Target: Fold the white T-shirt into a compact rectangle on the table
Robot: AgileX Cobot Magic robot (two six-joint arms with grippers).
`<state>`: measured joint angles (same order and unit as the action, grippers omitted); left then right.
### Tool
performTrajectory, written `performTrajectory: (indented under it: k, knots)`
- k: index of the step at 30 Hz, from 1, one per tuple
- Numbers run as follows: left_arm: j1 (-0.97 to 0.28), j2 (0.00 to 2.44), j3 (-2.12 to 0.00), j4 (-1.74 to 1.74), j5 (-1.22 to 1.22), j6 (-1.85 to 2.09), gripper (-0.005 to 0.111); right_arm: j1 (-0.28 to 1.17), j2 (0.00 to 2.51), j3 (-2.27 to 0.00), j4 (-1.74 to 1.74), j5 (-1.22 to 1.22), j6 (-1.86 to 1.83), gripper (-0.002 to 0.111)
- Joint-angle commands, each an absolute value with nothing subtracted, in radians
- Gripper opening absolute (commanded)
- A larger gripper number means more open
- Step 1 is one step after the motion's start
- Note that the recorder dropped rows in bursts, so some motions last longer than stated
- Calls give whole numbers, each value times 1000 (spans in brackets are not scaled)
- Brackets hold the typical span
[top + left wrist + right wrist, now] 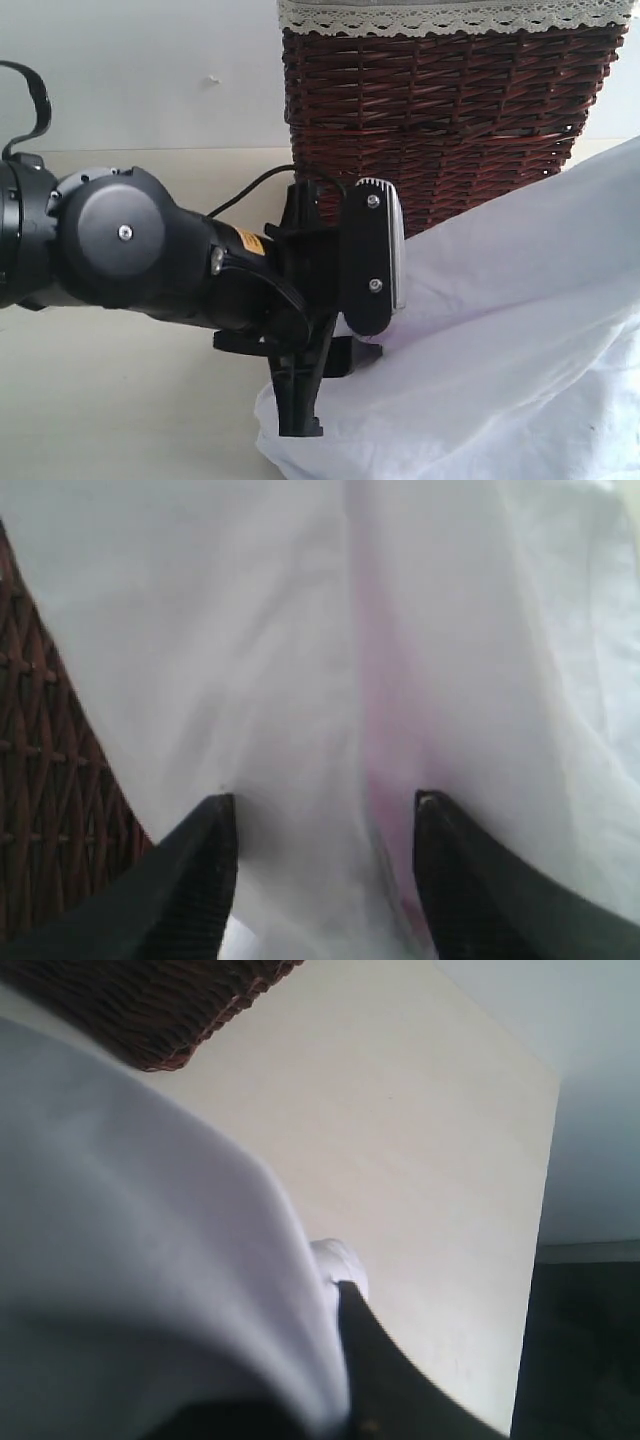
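The white T-shirt (500, 330) hangs lifted and stretched across the right of the exterior view, in front of the basket, with its lower edge near the table (120, 400). My left gripper (300, 420) points down at the shirt's left edge. In the left wrist view, my left gripper (325, 810) has its jaws apart, and the T-shirt (250, 630) fills the space beyond and between them, with a faint pink tint (390, 710) showing through. My right gripper (340, 1285) is shut on a bunched bit of the T-shirt (130, 1210), which drapes over it. Only one dark finger (390, 1380) shows.
A dark brown wicker basket (440, 110) with a lace-edged grey liner (450, 15) stands at the back, close behind the shirt and the left gripper. The basket (40, 780) is also close beside the left fingers. The pale table (400, 1110) ends at a dark drop (580, 1350).
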<state>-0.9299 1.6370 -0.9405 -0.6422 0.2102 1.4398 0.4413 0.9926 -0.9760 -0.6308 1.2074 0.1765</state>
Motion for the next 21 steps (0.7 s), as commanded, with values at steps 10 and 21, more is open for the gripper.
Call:
performTrajectory:
  k: [10,21]
  knots:
    - [-926,1740,-902,-679,-176,1409,42,442,956,-977,-566,1208,148,4]
    - [-911,1618,-912,-1129,-676,2021,0,442,944,-977,-682,1221,131,4]
